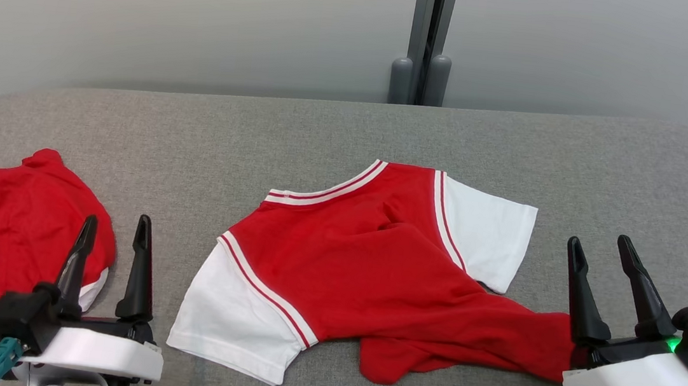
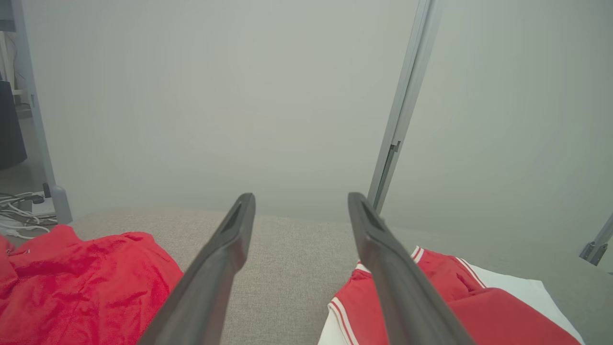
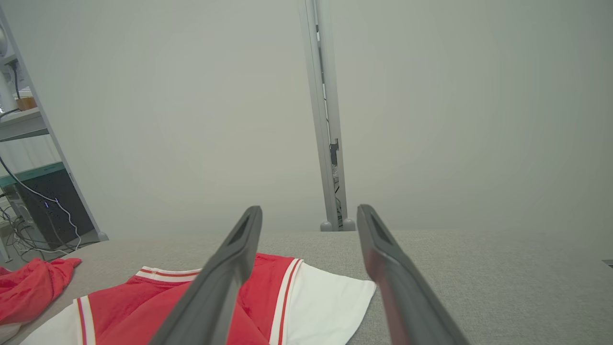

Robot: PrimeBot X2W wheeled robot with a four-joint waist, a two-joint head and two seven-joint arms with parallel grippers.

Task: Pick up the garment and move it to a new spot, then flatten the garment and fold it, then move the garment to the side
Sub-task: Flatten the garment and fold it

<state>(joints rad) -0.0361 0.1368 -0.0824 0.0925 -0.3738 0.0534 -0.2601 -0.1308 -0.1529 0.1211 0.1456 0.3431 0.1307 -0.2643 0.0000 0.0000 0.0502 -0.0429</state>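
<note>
Garment: the garment (image 1: 374, 266), a red T-shirt with white sleeves and red-and-white striped trim, lay on the middle of the grey table (image 1: 351, 123), between the two grippers.
Lie of the cloth: the collar pointed toward the far edge at a slant. The upper body was fairly flat, and the lower part was bunched and drawn off toward the robot's right.
Sleeves: one white sleeve (image 1: 235, 316) spread toward the near left, and the other sleeve (image 1: 486, 240) toward the far right.
Left gripper: the left gripper (image 1: 117, 218) stood at the near left with its fingers spread wide and nothing between them. It was just beside the near sleeve but not touching it.
Right gripper: the right gripper (image 1: 599, 240) stood at the near right, its fingers also wide apart and empty. The red hem ran right up to its base and possibly touched it; the wrist hid that spot.
Second red garment: the second red garment (image 1: 0, 240) lay crumpled at the table's left end, apart from the T-shirt and partly behind the left gripper's fingers.
Left wrist view: bare grey table lay between the fingers, with red cloth on either side.
Right wrist view: the far sleeve lay below the gap between the fingers.
Background: a pale wall (image 1: 178, 9) with a grey post (image 1: 424, 35) stood behind the table.
</note>
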